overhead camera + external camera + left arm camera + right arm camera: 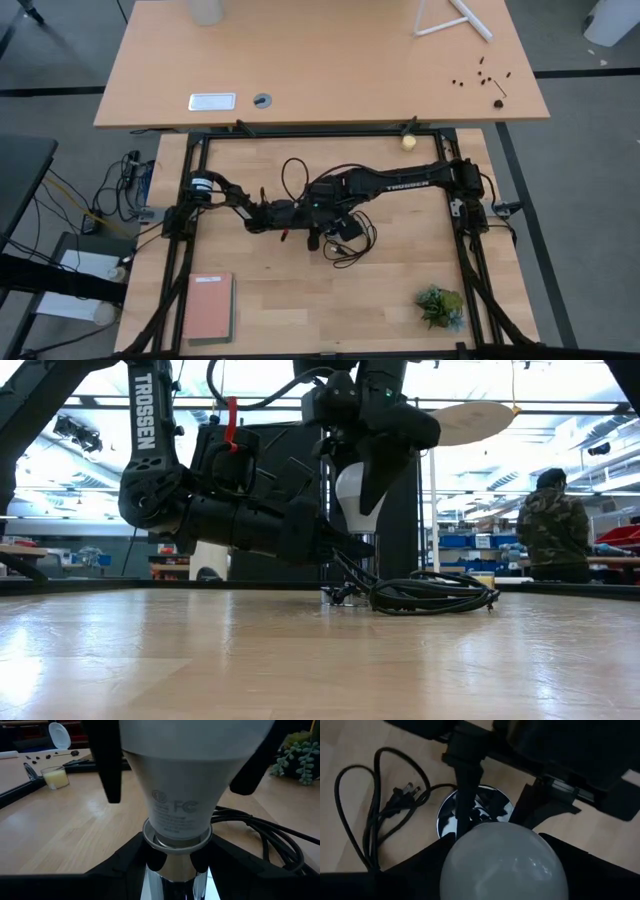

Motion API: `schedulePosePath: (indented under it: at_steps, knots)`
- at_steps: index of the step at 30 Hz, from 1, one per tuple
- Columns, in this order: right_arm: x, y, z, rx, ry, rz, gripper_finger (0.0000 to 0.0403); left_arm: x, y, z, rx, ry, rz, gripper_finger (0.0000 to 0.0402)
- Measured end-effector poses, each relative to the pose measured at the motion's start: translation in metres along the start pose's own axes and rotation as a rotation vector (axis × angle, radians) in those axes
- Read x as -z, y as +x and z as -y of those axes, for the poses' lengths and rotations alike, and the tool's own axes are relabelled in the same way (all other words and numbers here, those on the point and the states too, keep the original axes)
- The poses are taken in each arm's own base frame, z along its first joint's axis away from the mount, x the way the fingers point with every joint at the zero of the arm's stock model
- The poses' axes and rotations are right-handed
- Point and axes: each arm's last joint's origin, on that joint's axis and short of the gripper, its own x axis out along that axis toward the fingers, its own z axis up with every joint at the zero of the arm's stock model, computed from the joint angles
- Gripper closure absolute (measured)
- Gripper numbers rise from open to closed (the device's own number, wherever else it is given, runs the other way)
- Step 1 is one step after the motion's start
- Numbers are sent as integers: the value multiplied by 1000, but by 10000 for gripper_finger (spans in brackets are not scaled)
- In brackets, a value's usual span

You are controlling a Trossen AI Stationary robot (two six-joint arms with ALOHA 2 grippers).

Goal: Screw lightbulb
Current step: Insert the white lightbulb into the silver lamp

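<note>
Right gripper (500,865) jaws clasp the lightbulb (504,860) from above — left gripper (175,870) jaws hold the socket (472,815) (silver).

Bright ceiling lights backlight the low view, leaving the arms silhouetted; glare sheens the table (300,660), and the lightbulb (502,857) looks blurred up close.

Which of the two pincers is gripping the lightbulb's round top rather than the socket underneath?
The right pincer, coming down from above, has its fingers either side of the lightbulb globe. The left pincer sits low, clamped around the silver socket below.
</note>
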Motion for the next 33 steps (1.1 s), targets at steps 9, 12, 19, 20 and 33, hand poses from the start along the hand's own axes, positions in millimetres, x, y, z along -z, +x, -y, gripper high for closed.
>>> schedulePosePath:
  at_steps: [9,12,19,20,33]
  knots:
    - [0,0,0,-34,273,11,128,0,0,0,6,-2,0,211]
    - [1,4,-1,-37,409,13,125,0,0,1,8,-1,-1,211]
    - [2,9,-4,-17,661,17,123,0,0,1,6,-3,-1,211]
    - [2,9,-4,-14,699,16,123,0,0,1,6,-4,-1,211]
    - [4,16,-6,54,1192,0,124,0,0,0,-4,-23,0,211]
